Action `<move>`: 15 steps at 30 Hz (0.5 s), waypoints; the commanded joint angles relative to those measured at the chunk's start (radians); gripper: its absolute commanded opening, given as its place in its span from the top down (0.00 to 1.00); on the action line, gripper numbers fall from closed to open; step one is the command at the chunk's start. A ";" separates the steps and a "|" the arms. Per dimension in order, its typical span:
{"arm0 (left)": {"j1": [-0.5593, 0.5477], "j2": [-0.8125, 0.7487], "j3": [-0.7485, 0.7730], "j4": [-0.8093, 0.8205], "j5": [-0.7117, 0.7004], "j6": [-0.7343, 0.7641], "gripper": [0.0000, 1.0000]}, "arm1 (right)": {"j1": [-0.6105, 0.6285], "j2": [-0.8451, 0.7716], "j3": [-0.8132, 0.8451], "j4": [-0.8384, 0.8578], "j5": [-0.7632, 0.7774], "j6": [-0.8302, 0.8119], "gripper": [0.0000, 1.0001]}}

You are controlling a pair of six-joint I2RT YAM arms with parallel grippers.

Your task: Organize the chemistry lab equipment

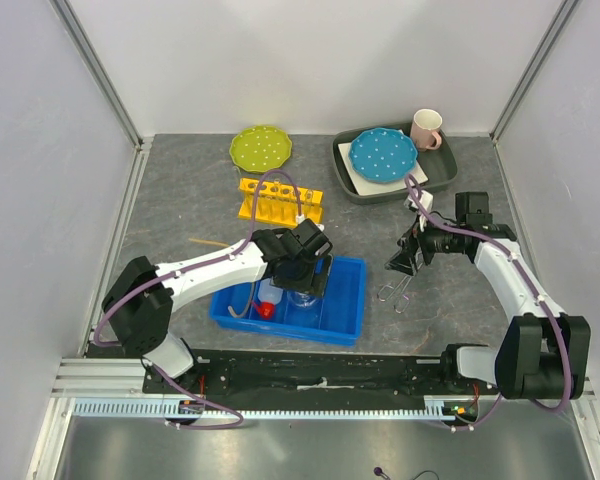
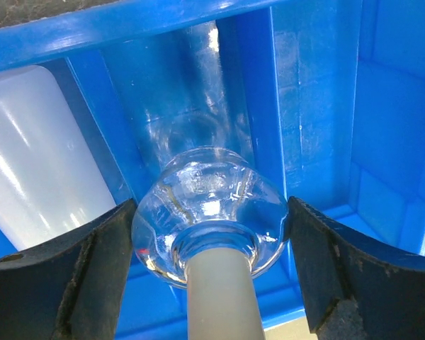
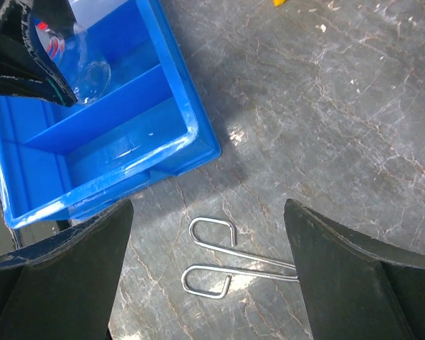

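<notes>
A clear glass flask (image 2: pixel 212 202) stands in the blue bin (image 1: pixel 345 300), its pale neck pointing up at the left wrist camera. My left gripper (image 2: pixel 211 205) is open around the flask's round body, one finger against each side. Beside it in the bin lies the white squeeze bottle (image 2: pixel 42 170) with its red cap (image 1: pixel 265 310). Right of the bin, the metal tongs (image 3: pixel 219 258) lie on the table (image 3: pixel 354 127). My right gripper (image 3: pixel 207 209) hangs open just above them, holding nothing. The yellow test-tube rack (image 1: pixel 280 200) stands behind the bin. A thin tan tube (image 1: pixel 208 241) lies to the bin's left.
At the back are a green dotted plate (image 1: pixel 261 148) and a grey tray (image 1: pixel 440 175) holding a blue dotted plate (image 1: pixel 383 153) and a pink-handled mug (image 1: pixel 426 128). White walls close off the left, right and back. The bin's rim (image 3: pixel 191 134) is just left of the tongs.
</notes>
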 commanded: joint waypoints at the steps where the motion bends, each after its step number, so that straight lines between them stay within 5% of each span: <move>1: -0.009 -0.008 0.013 0.075 0.007 0.065 0.10 | -0.002 0.024 0.057 -0.072 0.000 -0.095 0.05; 15: -0.009 -0.063 0.033 0.079 -0.020 0.081 0.04 | -0.002 0.054 0.132 -0.236 0.054 -0.251 0.05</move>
